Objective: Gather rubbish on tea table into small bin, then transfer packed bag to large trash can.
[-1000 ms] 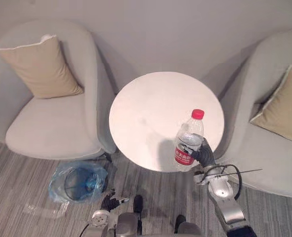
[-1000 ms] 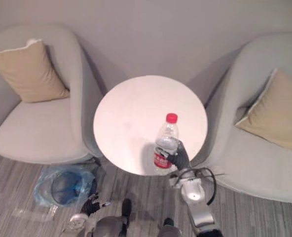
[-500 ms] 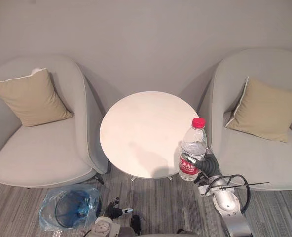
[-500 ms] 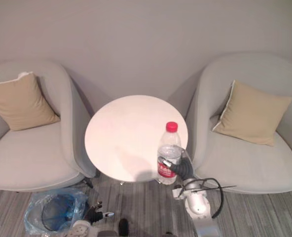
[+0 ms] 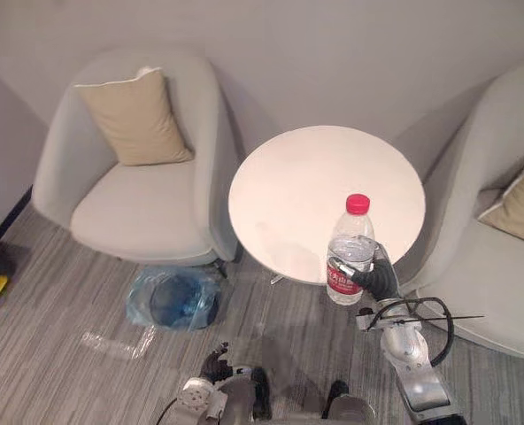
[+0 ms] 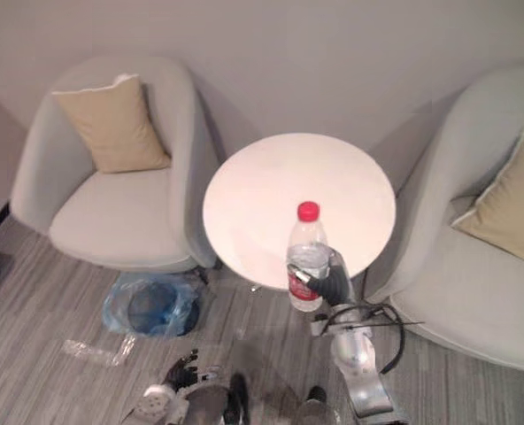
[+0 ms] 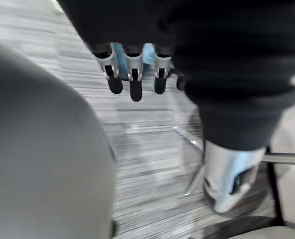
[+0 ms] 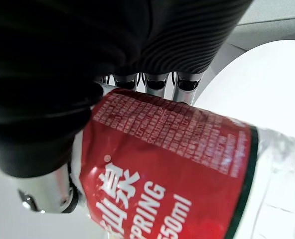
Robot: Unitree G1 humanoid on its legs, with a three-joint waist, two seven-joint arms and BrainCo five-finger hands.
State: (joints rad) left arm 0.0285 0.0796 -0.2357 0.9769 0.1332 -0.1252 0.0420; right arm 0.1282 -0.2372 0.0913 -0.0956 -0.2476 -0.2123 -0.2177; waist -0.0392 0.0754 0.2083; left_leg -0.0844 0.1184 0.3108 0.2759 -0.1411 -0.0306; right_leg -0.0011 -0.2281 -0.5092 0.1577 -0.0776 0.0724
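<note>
– Between the fingers (image 8: 157, 82) of the right hand (image 5: 381, 279), folks, sits the water bottle (image 5: 349, 252). They're wrapped round its red label, thumb on the other side, a firm clasp low on the body.

– And how's it standing?

– Bolt upright, long axis vertical, red cap on top. It's held at the near right rim of the round white table (image 5: 315, 168). I can't tell whether its base is over the rim or just off it.

– So where does it have to go?

– Down and across to the robot's left. The small bin (image 5: 175, 299), lined with a blue bag, sits on the floor beside the table's left side, close against the left armchair (image 5: 147, 199). From the bottle that's well apart, and a good deal lower.

– Which hand is closer to it?

– The left hand (image 5: 213, 365), no question, hanging low near the floor just this side of the bin. Its fingers (image 7: 132, 82) hang loose and straight and carry nothing. But the bottle is in the right, so my read is a long reach across or a turn of the body.

– Give us the count.

– One bottle, one table, one small bin. Two armchairs, the second (image 5: 501, 266) on the right. Two tan cushions, one (image 5: 136, 119) on the left chair, one (image 5: 523, 208) on the right. One clear wrapper (image 5: 111, 343) flat on the floor near the bin.
</note>
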